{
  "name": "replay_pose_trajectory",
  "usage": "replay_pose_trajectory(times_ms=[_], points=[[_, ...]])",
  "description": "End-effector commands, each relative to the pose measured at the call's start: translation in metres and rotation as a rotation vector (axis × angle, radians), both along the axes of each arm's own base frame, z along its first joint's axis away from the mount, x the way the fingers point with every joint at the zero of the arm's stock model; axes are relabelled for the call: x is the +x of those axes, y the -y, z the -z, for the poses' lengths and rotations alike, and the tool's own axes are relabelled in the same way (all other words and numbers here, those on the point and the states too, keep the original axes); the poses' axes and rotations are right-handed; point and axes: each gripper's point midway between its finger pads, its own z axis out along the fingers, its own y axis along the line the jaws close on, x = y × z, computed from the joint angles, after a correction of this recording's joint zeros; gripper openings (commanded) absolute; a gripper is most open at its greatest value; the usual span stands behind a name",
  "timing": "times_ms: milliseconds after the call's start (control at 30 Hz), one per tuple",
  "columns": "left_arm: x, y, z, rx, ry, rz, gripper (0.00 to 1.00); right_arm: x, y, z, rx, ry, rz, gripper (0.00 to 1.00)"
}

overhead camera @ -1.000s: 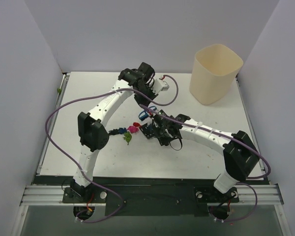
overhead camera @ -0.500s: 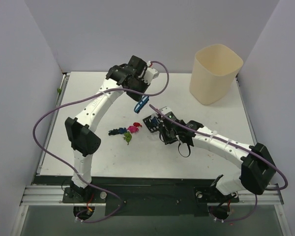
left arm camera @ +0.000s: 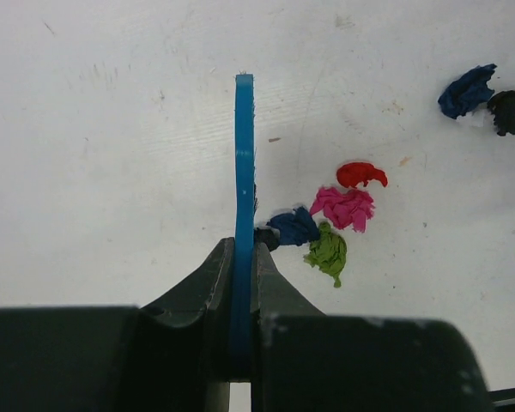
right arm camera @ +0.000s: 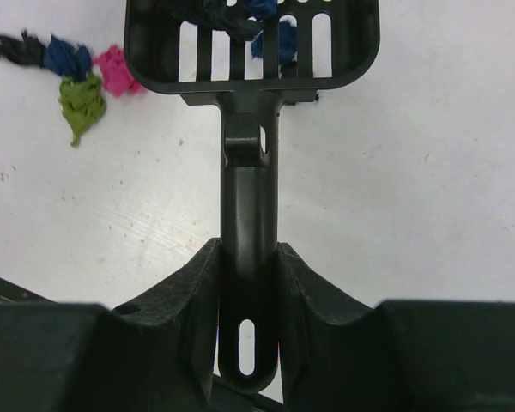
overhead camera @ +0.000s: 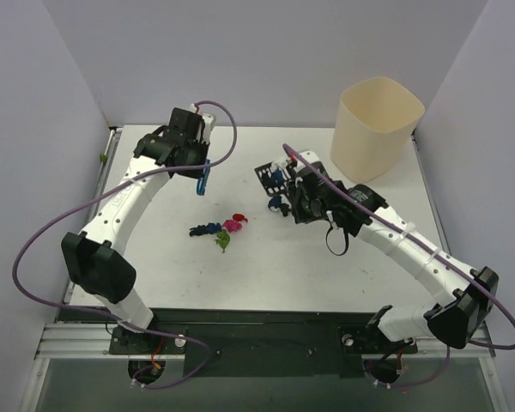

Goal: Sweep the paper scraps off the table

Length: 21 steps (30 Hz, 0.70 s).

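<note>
**Spotter:** Where do the scraps sit from your claws?

**Operator:** My left claw [left arm camera: 245,257] is clamped on the blue brush [left arm camera: 244,163], which is edge-on to its camera. The paper scraps [left arm camera: 330,225] lie just off the brush's right face. Dark blue, green, pink and red sit in a knot, with a dark blue and a black bit farther out to the right. My right claw [right arm camera: 249,257] grips the handle of the black slotted scoop [right arm camera: 253,51]. From there the knot sits off the scoop's left shoulder, apart from it.

**Spotter:** Which arm is nearer?

**Operator:** From above, the knot lies between both tools, and the brush looks slightly nearer. The row runs roughly left to right, but I judge the loaded scoop goes to the bin next. The brush is clear of the table [overhead camera: 326,275].

**Spotter:** Surface and room?

**Operator:** It's flat, white and smooth-looking. The beige bin [overhead camera: 376,129] stands well beyond the scoop, and the lilac walls [overhead camera: 34,129] are well apart from both claws.
</note>
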Motion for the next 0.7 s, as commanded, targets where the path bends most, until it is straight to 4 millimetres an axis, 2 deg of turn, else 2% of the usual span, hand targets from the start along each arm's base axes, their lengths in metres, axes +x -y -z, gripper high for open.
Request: replay_pose_trajectory(times_ms=[0, 33, 233, 267, 300, 333, 367, 400, 433, 467, 500, 600, 633, 667], points=[[-0.006, -0.007, -0.015, -0.050, 0.102, -0.064, 0.00, 0.009, 0.025, -0.042, 0.013, 0.006, 0.079, 0.00], [-0.008, -0.010, -0.016, -0.056, 0.108, -0.067, 0.00, 0.012, 0.033, -0.044, 0.006, -0.007, 0.107, 0.00], [-0.030, -0.018, 0.000, -0.040, 0.064, -0.046, 0.00, 0.034, 0.059, -0.096, 0.015, 0.050, 0.205, 0.00], [-0.032, -0.018, 0.002, -0.041, 0.058, -0.043, 0.00, 0.037, 0.065, -0.096, 0.002, 0.041, 0.226, 0.00], [-0.034, -0.018, 0.002, -0.046, 0.057, -0.038, 0.00, 0.042, 0.069, -0.107, 0.013, 0.061, 0.245, 0.00], [-0.034, -0.018, 0.003, -0.047, 0.055, -0.036, 0.00, 0.045, 0.076, -0.106, 0.002, 0.050, 0.273, 0.00], [-0.036, -0.017, 0.006, -0.052, 0.048, -0.030, 0.00, 0.049, 0.078, -0.115, 0.017, 0.064, 0.286, 0.00], [-0.037, -0.016, 0.005, -0.059, 0.050, -0.025, 0.00, 0.054, 0.086, -0.113, 0.016, 0.052, 0.319, 0.00], [-0.039, -0.014, 0.007, -0.066, 0.042, -0.020, 0.00, 0.057, 0.088, -0.120, 0.032, 0.061, 0.330, 0.00], [-0.039, -0.013, 0.008, -0.072, 0.041, -0.017, 0.00, 0.063, 0.096, -0.117, 0.031, 0.049, 0.364, 0.00], [-0.041, -0.011, 0.011, -0.081, 0.031, -0.012, 0.00, 0.066, 0.097, -0.125, 0.054, 0.058, 0.371, 0.00], [-0.044, -0.008, 0.018, -0.099, 0.018, -0.006, 0.00, 0.082, 0.116, -0.125, 0.065, 0.036, 0.447, 0.00], [-0.046, -0.007, 0.020, -0.104, 0.012, -0.004, 0.00, 0.085, 0.120, -0.132, 0.080, 0.045, 0.457, 0.00], [-0.046, -0.006, 0.022, -0.108, 0.011, 0.000, 0.00, 0.091, 0.127, -0.128, 0.078, 0.034, 0.484, 0.00]])
